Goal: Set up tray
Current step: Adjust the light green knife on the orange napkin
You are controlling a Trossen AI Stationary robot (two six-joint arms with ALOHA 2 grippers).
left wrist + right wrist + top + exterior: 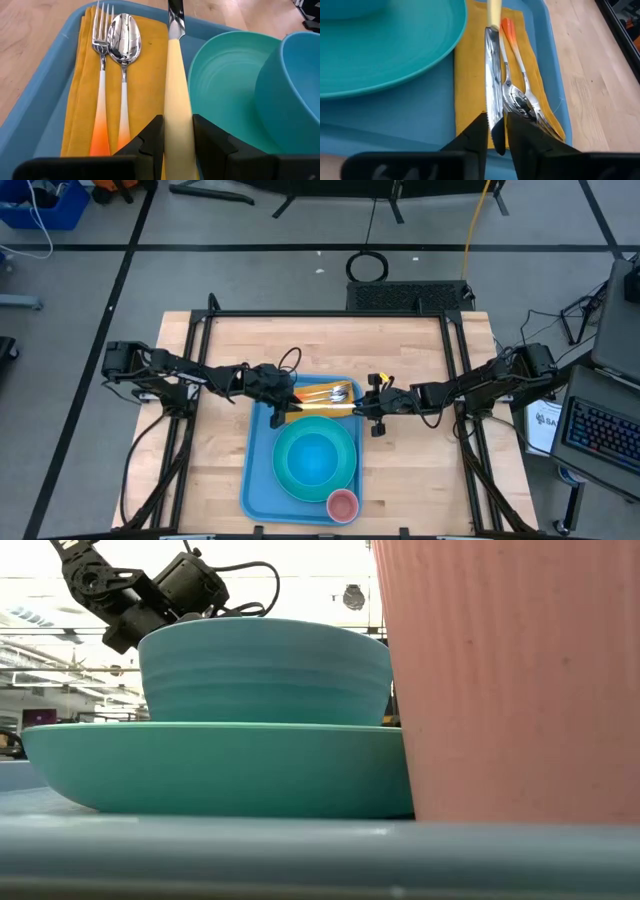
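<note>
The light-blue tray [254, 475] holds a turquoise plate [283, 472] with a blue bowl [315, 460] on it, and a pink cup [342, 504]. At the tray's far end lies an orange-yellow napkin [145, 75], with a fork [102, 50] and a spoon [122, 40] lying on it. A knife [176, 75] with a yellow handle stretches between my two grippers, alongside the napkin's plate-side edge. My left gripper [177, 142] is shut on its handle, my right gripper [495, 135] still closing on its blade. My left gripper pinches the knife's yellow handle [178, 125] between its two fingers, which slant down from the table's left and lie along the knife. Whether the knife rests on the napkin does not show. My right gripper has the knife's blade near its tip [493, 117] between its two fingers. The fingers [476, 134] slant down from the table's right, along the blade, and the spoon's bowl lies just beside them.
Bare wooden tabletop [420, 470] lies on both sides of the tray. In the low view the cup [510, 680] and the bowl [265, 670] on the plate [220, 770] fill the picture, with my left arm [150, 595] above them.
</note>
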